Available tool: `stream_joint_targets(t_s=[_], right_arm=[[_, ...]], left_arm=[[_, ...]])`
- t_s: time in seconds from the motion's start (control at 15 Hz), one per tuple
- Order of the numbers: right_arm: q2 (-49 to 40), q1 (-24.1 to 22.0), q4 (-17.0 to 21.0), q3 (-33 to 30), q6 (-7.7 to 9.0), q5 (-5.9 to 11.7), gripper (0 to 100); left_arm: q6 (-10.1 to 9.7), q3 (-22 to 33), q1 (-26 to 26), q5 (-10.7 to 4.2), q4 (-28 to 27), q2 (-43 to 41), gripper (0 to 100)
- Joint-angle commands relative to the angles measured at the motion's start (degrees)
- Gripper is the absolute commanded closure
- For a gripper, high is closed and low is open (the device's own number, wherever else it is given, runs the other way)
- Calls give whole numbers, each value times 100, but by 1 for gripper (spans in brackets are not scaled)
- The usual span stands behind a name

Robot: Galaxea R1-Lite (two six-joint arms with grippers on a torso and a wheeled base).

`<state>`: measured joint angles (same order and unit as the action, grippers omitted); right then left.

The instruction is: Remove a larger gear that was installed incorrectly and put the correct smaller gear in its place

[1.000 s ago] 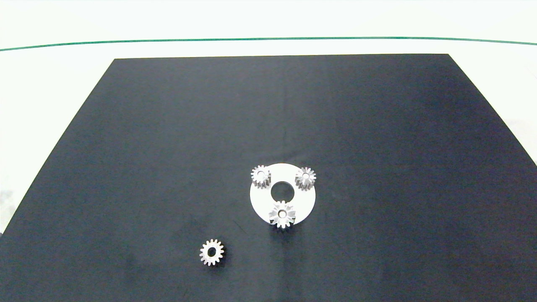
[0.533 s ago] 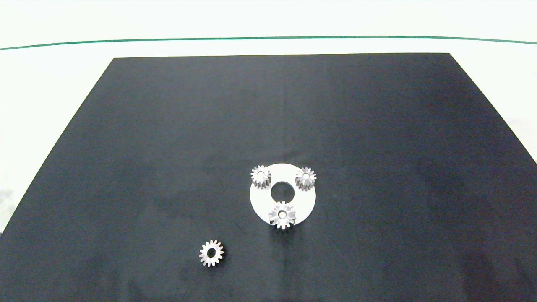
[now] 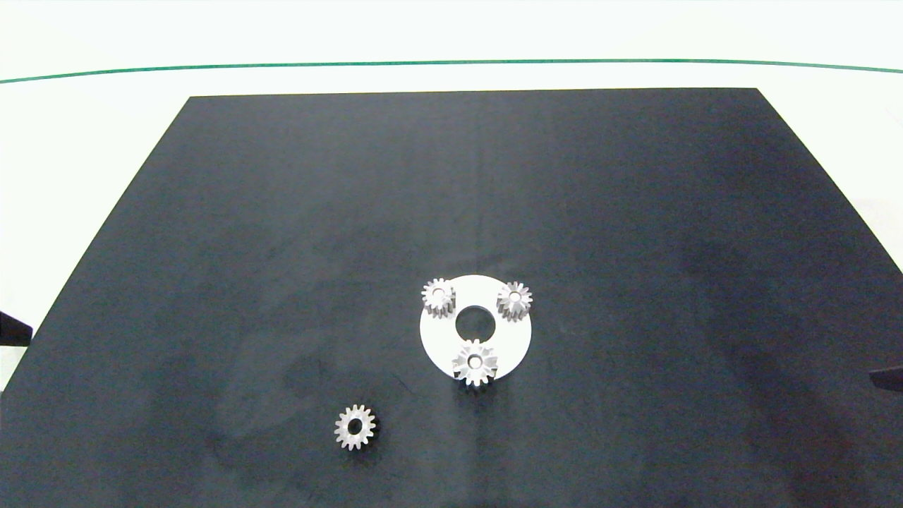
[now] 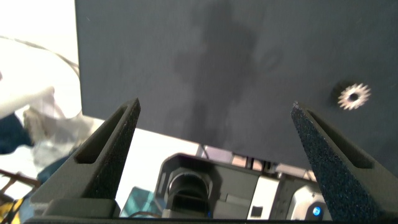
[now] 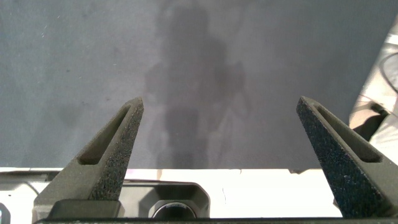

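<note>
Left gripper [image 4: 214, 134]: two dark grey, wedge-shaped fingers [image 4: 106, 155] with a rough, grainy foam-like inner surface and a narrow elongated slot running along each outer face; both taper to blunt points. Beyond the table's edge sits a dark grey moulded housing with a rounded rectangular recess, flanked by lighter grey panels; a small blue light glows on one side.

Right gripper [image 5: 221, 134]: two matching fingers [image 5: 102, 158], olive-grey in tone, with the same coarse granular texture and slotted outer faces. Beyond the table's edge sits a dark body with a rounded, pale-rimmed opening.

In the head view, only a dark, flat-edged sliver of each arm shows.
</note>
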<state>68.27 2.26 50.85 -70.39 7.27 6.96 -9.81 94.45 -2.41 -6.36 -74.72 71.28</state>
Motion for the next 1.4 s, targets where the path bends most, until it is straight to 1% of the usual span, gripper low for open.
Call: stream_joint_targets(t_s=[0.07,0.27,0.33,0.53,0.73,0.8,0.87,0.93,1.0,1.07,1.13,1.2,1.27,1.33,1.4], right_arm=[[248,179,39,34,3,7,0],[213,205,31,113,21,16,0],[231,214,22,139,21,25,0],[284,240,13,148,3,7,0],[301,434,22,139,-50,-2,0],[372,680,13,104,-217,7,0],[530,1198,31,-89,-542,69,0],[626,1471,48,-221,-700,192,0],[908,2077,57,-546,-920,772,0],[1101,2394,162,-880,-973,930,0],[1277,2640,514,-1232,-1008,930,0],[1505,3009,927,-1627,-1201,930,0],[1769,3492,1199,-1996,-1588,991,0],[2024,3870,1340,-2278,-1790,1185,0],[2270,4151,1375,-2480,-1843,1413,0]], left_arm=[[6,-340,136,-14,-25,141,0],[85,-507,197,-14,27,299,0],[76,-533,233,-14,71,343,0],[85,-551,320,-5,194,237,0],[102,-551,329,-14,185,9,0],[94,-551,382,-14,194,-53,0],[94,-542,461,-14,185,-105,0],[94,-551,470,-14,185,-141,0],[94,-542,470,-14,185,-193,0],[94,-542,470,-14,185,-246,0],[94,-533,470,-14,185,-281,0],[94,-533,470,-14,185,-316,0],[94,-542,470,-14,185,-334,0],[94,-542,470,-14,185,-343,0],[94,-542,479,-14,185,-378,0]])
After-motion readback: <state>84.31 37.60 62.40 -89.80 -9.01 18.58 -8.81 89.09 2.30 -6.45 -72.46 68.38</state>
